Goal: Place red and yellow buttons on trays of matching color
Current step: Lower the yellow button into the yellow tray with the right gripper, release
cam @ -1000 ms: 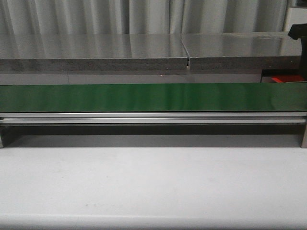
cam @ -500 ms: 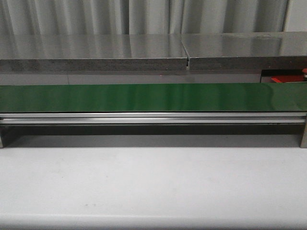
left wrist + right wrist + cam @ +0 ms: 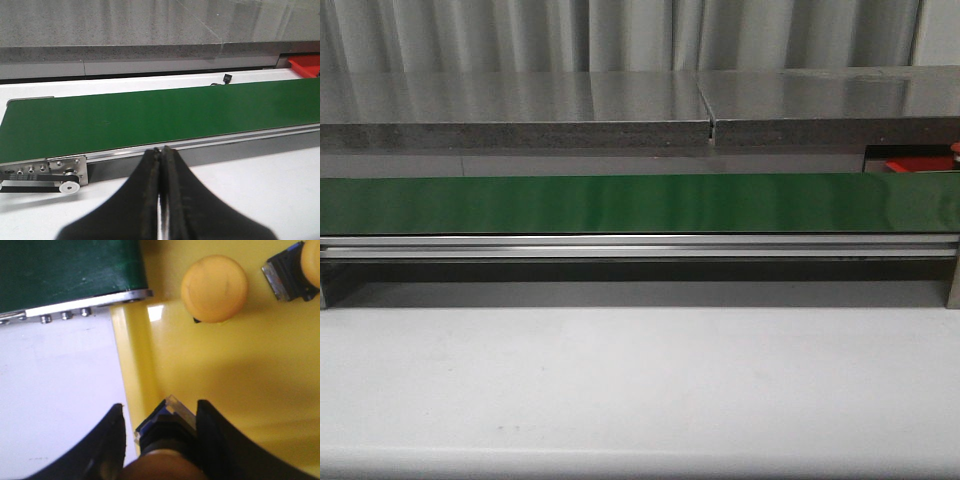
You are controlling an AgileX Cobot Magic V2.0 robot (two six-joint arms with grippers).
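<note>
My right claw (image 3: 160, 440) grips a yellow button (image 3: 165, 432) over the yellow tray (image 3: 240, 370) (two buttons already inside); next I release it. My left claw (image 3: 161, 165) is clenched, empty.

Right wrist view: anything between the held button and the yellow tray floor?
Nothing visible. The right gripper holds a button over the yellow tray, just inside its rim; two other yellow buttons lie farther off.

Dim, soft views; glare streaks the green belt (image 3: 620, 203), near pincers blurred.
</note>
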